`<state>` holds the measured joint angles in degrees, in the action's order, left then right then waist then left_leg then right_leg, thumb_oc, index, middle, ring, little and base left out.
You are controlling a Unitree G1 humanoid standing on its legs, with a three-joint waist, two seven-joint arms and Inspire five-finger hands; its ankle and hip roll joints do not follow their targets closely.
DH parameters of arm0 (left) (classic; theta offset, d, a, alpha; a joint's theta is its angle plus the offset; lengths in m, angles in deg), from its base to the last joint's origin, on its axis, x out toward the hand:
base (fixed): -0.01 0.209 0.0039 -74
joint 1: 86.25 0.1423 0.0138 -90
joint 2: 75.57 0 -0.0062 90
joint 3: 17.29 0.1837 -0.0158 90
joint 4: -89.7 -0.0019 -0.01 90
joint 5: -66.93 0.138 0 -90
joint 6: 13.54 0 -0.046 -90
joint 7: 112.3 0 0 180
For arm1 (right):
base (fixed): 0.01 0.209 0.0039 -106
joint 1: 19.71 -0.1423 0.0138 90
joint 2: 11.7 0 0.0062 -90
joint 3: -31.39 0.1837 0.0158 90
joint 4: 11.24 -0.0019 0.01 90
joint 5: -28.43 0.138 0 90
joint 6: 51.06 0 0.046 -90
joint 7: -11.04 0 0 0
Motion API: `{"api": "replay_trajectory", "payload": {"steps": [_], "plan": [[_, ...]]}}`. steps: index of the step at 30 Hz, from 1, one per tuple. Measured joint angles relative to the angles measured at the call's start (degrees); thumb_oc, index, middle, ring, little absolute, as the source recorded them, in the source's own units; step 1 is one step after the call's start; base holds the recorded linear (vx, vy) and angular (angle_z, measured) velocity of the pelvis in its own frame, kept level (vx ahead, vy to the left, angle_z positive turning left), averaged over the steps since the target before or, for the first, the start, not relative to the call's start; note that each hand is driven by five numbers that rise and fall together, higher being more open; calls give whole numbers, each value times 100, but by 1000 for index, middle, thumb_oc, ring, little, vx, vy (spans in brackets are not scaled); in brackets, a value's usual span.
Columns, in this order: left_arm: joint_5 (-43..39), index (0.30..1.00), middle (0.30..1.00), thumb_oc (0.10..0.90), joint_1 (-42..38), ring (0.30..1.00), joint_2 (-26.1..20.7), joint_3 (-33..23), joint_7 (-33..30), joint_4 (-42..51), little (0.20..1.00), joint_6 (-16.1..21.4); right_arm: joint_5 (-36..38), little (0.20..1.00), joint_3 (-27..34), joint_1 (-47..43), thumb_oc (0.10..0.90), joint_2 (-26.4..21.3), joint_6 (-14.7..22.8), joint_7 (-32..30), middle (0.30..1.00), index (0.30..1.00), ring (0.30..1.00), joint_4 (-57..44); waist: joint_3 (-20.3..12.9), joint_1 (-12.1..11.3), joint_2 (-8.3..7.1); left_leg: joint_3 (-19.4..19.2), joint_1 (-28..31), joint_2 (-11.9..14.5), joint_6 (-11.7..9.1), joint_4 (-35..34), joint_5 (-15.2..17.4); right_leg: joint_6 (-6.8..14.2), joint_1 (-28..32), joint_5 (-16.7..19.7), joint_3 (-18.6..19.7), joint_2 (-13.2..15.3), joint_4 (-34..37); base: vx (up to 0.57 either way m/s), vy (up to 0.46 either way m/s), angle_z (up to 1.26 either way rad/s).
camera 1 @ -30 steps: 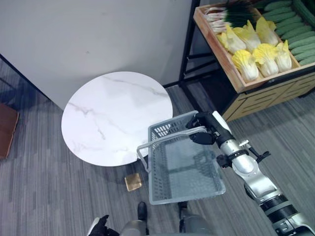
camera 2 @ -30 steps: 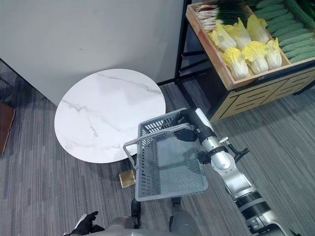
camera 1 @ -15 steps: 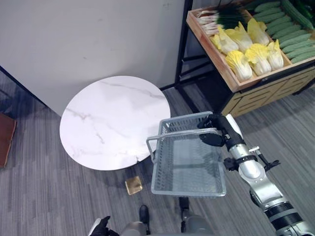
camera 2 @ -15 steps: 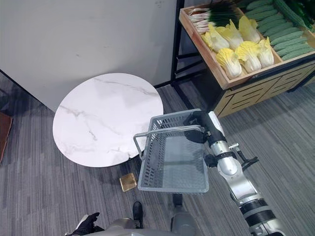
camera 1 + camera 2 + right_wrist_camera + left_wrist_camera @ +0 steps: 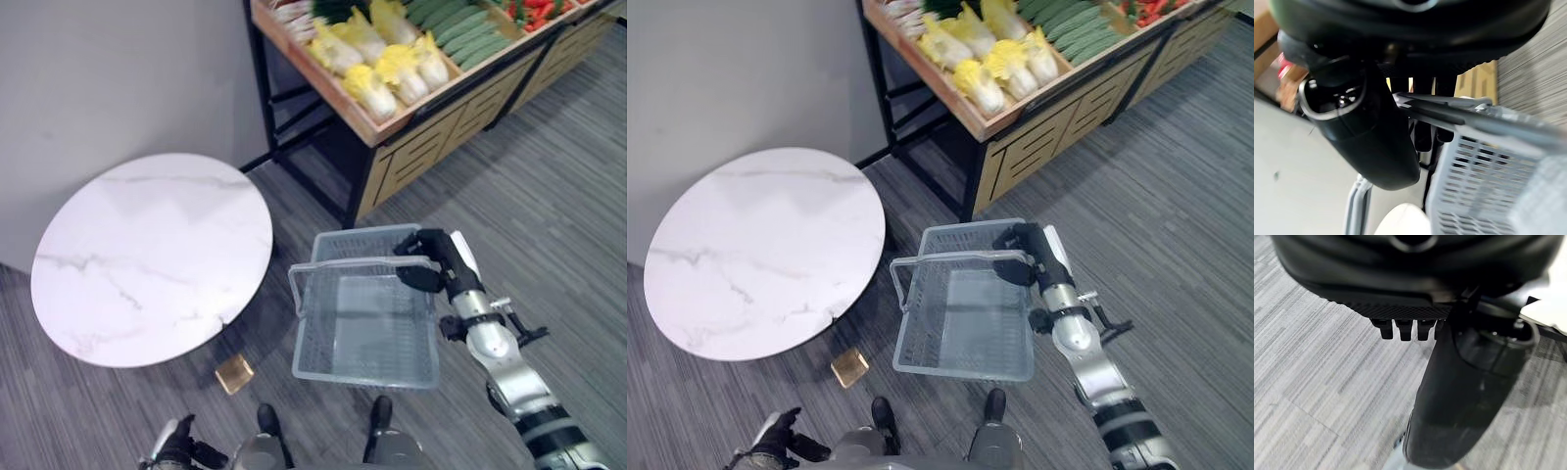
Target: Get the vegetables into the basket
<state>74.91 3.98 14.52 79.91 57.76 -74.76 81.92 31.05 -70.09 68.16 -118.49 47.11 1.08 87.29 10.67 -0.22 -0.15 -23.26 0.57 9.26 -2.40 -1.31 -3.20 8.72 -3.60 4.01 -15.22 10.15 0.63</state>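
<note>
A grey plastic mesh basket [image 5: 362, 318] hangs level above the carpet, with nothing in it. My right hand [image 5: 433, 266] is shut on its handle [image 5: 1449, 106] at the basket's right rim, fingers curled round the bar. The vegetables lie in a wooden shelf crate [image 5: 392, 113] beyond the basket: yellow-white cabbages [image 5: 387, 61], green cucumbers [image 5: 456, 24] and red peppers [image 5: 534, 8]. My left hand [image 5: 774, 452] hangs low at the lower left, fingers relaxed, holding nothing.
A round white marble table [image 5: 147, 255] stands left of the basket, in front of a pale wall [image 5: 118, 78]. A small golden block [image 5: 234, 373] lies on the carpet under the table's edge. The shelf's black frame leg [image 5: 265, 108] stands between table and crate.
The whole picture has swung right, so the camera moved: the shelf now sits at upper centre and the table further left. The basket stays in my right hand and hangs more level.
</note>
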Motion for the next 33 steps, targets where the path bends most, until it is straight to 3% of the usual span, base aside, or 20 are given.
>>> {"api": "replay_trajectory", "payload": {"steps": [3, 6, 12, 13, 15, 16, 18, 19, 21, 24, 27, 28, 29, 33], "plan": [[32, 1000, 1000, 900, -9, 1000, 169, 111, -2, -25, 1000, -80, -3, 300, 287, 68, 400, -231, -7, -94, 300, 300, 300, -17, -73, 303, 200, 63, -78, 226, -53, 11, -37, -131, -232, 40, 239, -257, 27, 103, -149, -47], [52, 1000, 1000, 900, -38, 1000, 168, 158, -13, -2, 1000, -89, -21, 300, 484, 165, 400, -410, -9, -130, 300, 300, 300, -22, -66, 433, 283, 57, -81, 240, -82, 32, -59, -145, -293, 26, 321, -270, 8, 70, -148, -19], [54, 1000, 1000, 900, -261, 1000, 191, 216, -18, 57, 1000, -74, -49, 300, 642, 495, 400, -436, -7, -113, 300, 300, 300, -118, 36, 445, 547, 79, -221, 429, -70, 479, -74, -263, -564, -255, 528, -367, -433, 59, -221, -16], [53, 1000, 1000, 900, -312, 1000, 171, 208, -28, 55, 1000, -73, -52, 300, 641, 543, 400, -436, -6, -73, 300, 300, 300, -137, 41, 433, 552, 180, -325, 513, -98, 721, -98, -340, -669, -362, 537, -412, -616, 46, -169, -17], [-9, 1000, 1000, 900, -309, 1000, 148, 178, -114, 128, 1000, -60, -55, 300, 641, 565, 400, -423, -2, -32, 300, 300, 300, -243, 117, 328, 443, 947, -682, 617, -200, 1644, -243, -635, -792, -625, 812, -455, -993, 61, -77, -51], [-9, 1000, 1000, 900, -264, 1000, 185, 181, -119, 161, 1000, -28, -55, 300, 650, 566, 400, -460, 25, -47, 300, 300, 300, -306, 156, 292, 370, 1356, -770, 502, -305, 1749, -277, -727, -763, -528, 949, -404, -947, 58, -40, -57], [-16, 1000, 1000, 900, -277, 1000, 233, 243, -115, 176, 1000, 37, -54, 300, 740, 544, 400, -499, 80, -98, 300, 300, 300, -331, 160, 328, 339, 2083, -822, 26, -642, 1189, 108, -753, -740, -489, 1143, -337, -690, 66, 24, -36], [-14, 1000, 1000, 900, -326, 1000, 282, 263, -117, 179, 1000, 72, -54, 300, 829, 532, 400, -530, 88, -126, 300, 300, 300, -331, 163, 330, 343, 2132, -897, -148, -547, 722, 96, -719, -729, -341, 1166, -322, -529, 176, 82, -32], [-13, 1000, 1000, 900, -403, 1000, 296, 323, -142, 156, 1000, 103, -56, 300, 881, 572, 400, -518, 82, -159, 300, 300, 300, -244, 181, 361, 326, 1939, -1220, -222, -462, 423, 31, -786, -484, -233, 1176, -448, -127, 181, 94, -19], [-11, 1000, 1000, 900, -320, 1000, 304, 339, -137, 169, 1000, 123, -117, 300, 877, 568, 400, -472, 86, -188, 300, 300, 300, -189, 249, 254, 246, 2426, -1198, -378, -398, -50, -61, -744, -191, -178, 1487, -554, 79, 89, 94, -58], [-12, 1000, 1000, 900, -221, 1000, 398, 335, -131, 172, 1000, 106, -148, 300, 831, 542, 400, -463, 107, -162, 300, 300, 300, -190, 228, 261, 442, 2621, -1033, -434, -244, -177, -128, -532, -45, -160, 1799, -758, 161, 93, 201, -85], [-3, 1000, 1000, 900, -148, 1000, 366, 331, -130, 164, 1000, 90, -180, 300, 813, 567, 400, -281, 131, -140, 300, 300, 300, -229, 301, 197, 316, 2675, -807, -589, -69, -252, -496, -397, -15, -205, 2125, -681, 110, 55, 138, -95], [2, 1000, 1000, 900, -162, 1000, 314, 346, -127, 161, 1000, 84, -178, 300, 814, 629, 400, -277, 145, -135, 300, 300, 300, -236, 303, 297, 205, 2574, -788, -746, -5, -265, -456, -330, -18, -241, 2118, -519, 110, 61, 256, -71], [-2, 1000, 1000, 900, -337, 1000, 218, 363, -130, 182, 1000, 107, -241, 300, 890, 739, 400, -84, 137, -126, 300, 300, 300, -217, 337, 278, 129, 2367, -648, -1057, 158, -264, -376, -167, -14, -279, 2083, -192, 2, 32, 262, -18]]}}
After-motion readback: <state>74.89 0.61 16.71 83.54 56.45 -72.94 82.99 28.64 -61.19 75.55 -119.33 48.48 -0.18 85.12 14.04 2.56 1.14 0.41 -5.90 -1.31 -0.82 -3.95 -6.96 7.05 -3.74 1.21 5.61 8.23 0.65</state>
